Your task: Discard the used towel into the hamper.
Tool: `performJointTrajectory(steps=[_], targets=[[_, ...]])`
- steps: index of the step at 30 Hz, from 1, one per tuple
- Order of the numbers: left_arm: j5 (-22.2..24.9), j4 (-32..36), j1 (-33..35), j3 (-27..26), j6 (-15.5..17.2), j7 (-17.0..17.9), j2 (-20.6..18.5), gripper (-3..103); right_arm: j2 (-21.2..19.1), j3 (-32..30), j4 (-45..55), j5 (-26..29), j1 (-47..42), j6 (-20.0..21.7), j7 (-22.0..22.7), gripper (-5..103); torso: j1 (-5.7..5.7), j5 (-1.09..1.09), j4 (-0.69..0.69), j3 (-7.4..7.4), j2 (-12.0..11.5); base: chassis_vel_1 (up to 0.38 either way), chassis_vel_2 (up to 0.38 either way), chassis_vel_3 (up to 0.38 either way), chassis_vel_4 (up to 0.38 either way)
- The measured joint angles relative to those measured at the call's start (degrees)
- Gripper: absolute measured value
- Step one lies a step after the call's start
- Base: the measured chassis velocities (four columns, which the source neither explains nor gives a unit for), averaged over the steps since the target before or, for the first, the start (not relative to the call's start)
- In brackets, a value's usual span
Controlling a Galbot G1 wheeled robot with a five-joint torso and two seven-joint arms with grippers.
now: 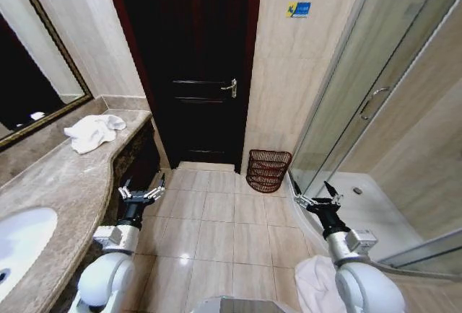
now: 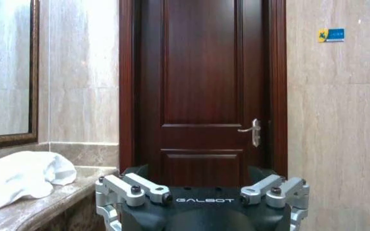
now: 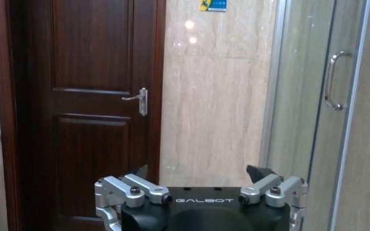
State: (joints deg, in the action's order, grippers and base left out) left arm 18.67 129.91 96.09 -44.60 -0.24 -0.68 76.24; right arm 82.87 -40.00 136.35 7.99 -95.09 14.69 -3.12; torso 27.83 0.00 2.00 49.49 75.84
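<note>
Lying crumpled on the counter (image 1: 65,176) at the far left, by the mirror (image 1: 29,75), is the white towel (image 1: 94,131). The hamper (image 1: 268,170) stands on the floor by the far wall, right of the door (image 1: 191,60). The left gripper (image 1: 142,189) and right gripper (image 1: 317,196) are held high over the floor, both spread wide and holding nothing.

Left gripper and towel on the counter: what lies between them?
In the head view, only the counter's edge lies between the open left gripper and the towel; nothing else stands there.
</note>
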Motion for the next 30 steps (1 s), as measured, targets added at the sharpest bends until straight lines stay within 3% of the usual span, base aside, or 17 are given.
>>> performJointTrajectory(steps=[30], targets=[[0.03,-0.14,0.55,-0.55,0.16,-0.31,0.26,100,0.55,-0.15,-0.71,-0.28,-0.53,-0.74,-0.27,100,0.0,0.0,0.0,0.0,0.0,0.0,0.0,0.0,0.0]])
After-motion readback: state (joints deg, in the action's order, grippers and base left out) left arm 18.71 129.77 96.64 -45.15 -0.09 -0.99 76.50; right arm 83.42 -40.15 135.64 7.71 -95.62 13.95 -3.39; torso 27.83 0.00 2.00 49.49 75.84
